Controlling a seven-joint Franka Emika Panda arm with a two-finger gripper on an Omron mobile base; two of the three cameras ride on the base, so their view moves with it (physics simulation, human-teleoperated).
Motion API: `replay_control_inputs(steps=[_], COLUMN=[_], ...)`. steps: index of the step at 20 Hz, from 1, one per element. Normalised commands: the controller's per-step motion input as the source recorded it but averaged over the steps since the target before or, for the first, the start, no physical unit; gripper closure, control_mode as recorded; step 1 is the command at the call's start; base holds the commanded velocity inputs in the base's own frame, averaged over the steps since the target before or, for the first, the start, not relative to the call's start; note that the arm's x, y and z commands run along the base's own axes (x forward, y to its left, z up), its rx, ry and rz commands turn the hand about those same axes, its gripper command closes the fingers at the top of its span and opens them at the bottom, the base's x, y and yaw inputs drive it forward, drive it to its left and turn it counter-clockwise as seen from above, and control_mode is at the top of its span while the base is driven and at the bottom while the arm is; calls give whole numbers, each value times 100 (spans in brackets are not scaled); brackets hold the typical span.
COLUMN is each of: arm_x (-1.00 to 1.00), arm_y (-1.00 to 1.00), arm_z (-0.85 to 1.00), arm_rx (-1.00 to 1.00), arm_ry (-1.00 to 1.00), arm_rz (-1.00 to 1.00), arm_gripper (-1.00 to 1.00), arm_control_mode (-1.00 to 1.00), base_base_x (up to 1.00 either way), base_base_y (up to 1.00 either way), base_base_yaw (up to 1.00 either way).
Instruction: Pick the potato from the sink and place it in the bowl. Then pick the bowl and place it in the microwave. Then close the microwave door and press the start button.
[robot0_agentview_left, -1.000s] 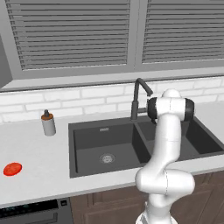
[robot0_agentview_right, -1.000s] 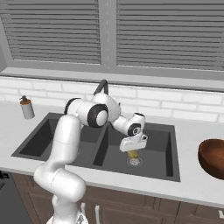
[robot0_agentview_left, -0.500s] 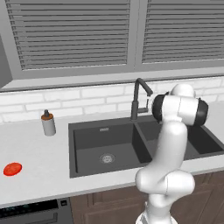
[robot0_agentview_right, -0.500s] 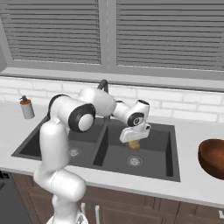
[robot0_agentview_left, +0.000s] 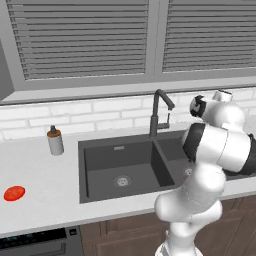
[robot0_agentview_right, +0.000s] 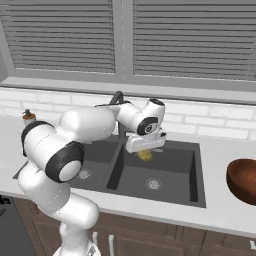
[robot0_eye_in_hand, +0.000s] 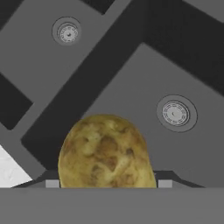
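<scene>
Soap bottle stands on the counter far to the left of the claw, with a flat red disc nearer the counter's front edge on that same side. Next comes the sink, whose left basin lies left of and below the claw, while the dark tap rises behind the divider between the two basins. Raised above the right basin, the claw points downward and grips the potato between its fingers; in the hand view the potato sits right at the fingertips, with the basin floor and its round silver drain well below it, so it hangs clear of the sink bottom. Well to the right of the claw, the brown bowl rests on the counter beyond the sink's right rim, apart from both the potato and the claw.
</scene>
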Motion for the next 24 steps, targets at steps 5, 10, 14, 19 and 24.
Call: replay_control_inputs(steps=[5,10,14,19,24], arm_x=[-60,-58,-52,-32,-74], arm_y=[66,77,55,10,-11], arm_z=[98,71,27,4,8], arm_rx=[0,0,-2,-7,-18], arm_ry=[1,4,1,0,0], arm_rz=[-11,-11,-14,-17,-22], arm_gripper=[100,100,100,100,100], arm_control_mode=[-100,-100,-100,-100,-100], base_base_x=[0,0,0,0,0], base_base_y=[0,0,0,0,0], base_base_yaw=[0,0,0,0,0])
